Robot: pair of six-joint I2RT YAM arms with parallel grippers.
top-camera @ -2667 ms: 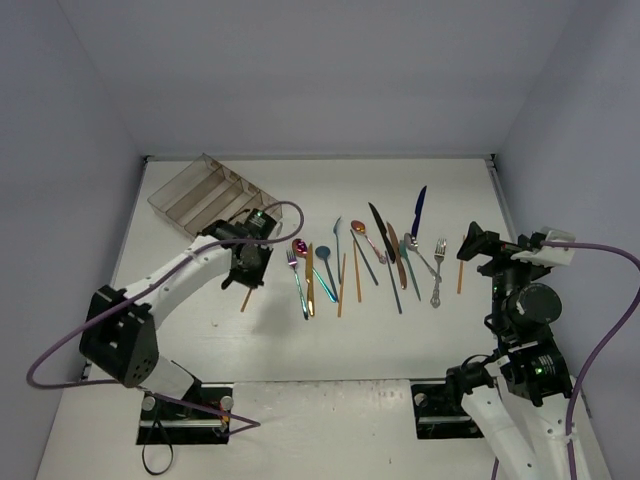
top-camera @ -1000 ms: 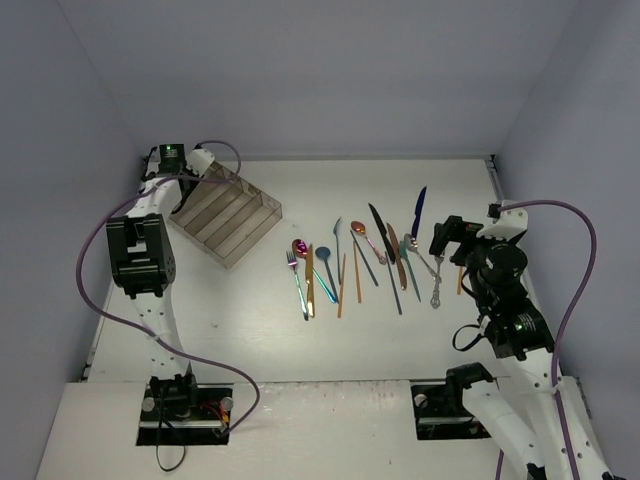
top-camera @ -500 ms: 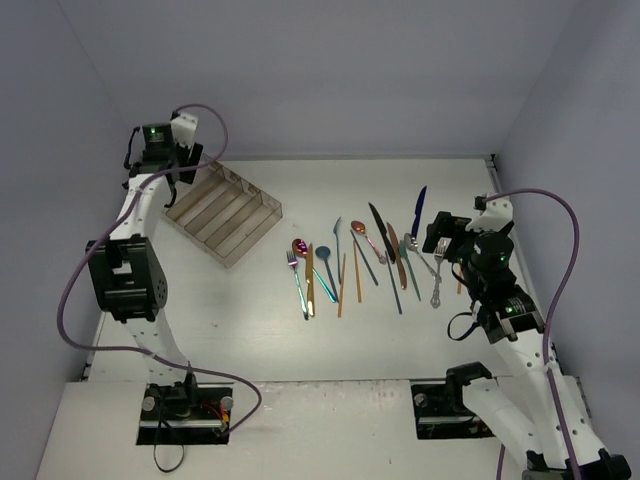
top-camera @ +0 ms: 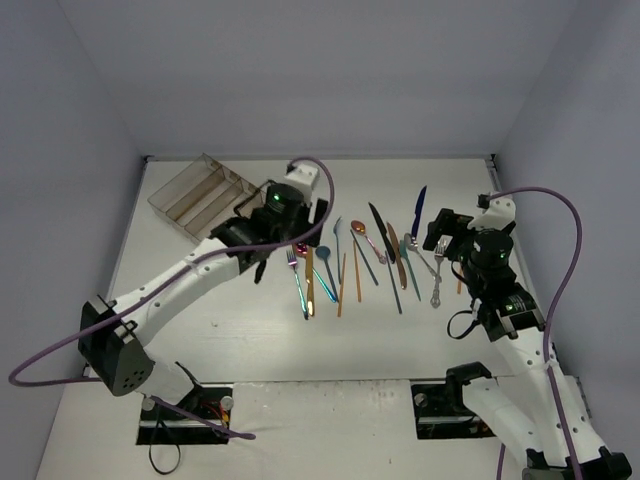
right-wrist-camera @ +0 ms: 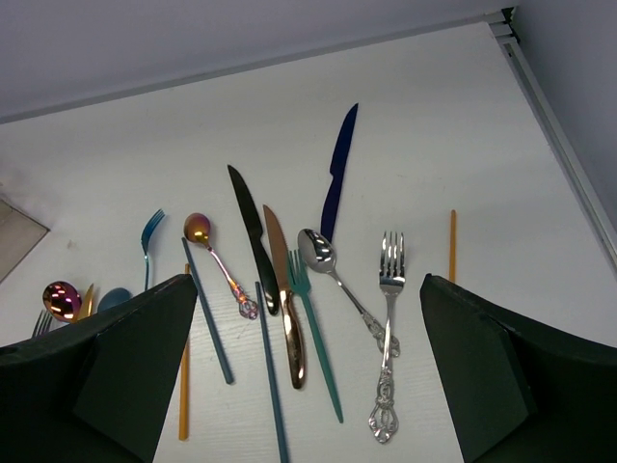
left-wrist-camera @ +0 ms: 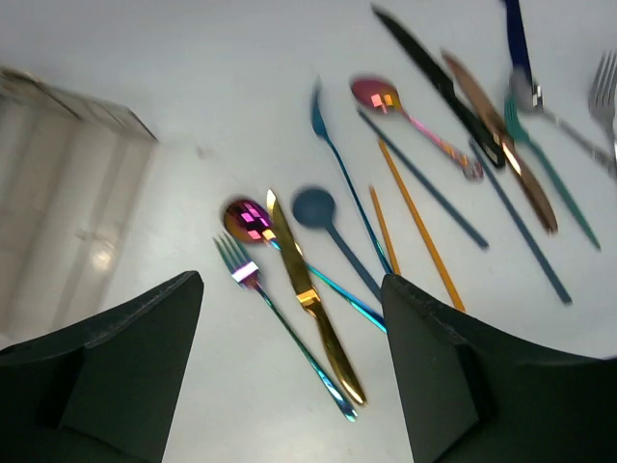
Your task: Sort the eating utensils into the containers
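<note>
Left wrist: left claw [left-wrist-camera: 289,289] released, empty, hovering over gold knife [left-wrist-camera: 323,333] and iridescent spoon [left-wrist-camera: 248,220] on surface [left-wrist-camera: 193,116]. Right claw [right-wrist-camera: 308,285] released, empty, above silver fork [right-wrist-camera: 388,318].

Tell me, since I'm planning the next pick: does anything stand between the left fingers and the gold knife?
Nothing visible does. The open left fingers hang over the gold knife. A pink spoon and a fork lie close on one side of it, which may crowd a finger.
</note>
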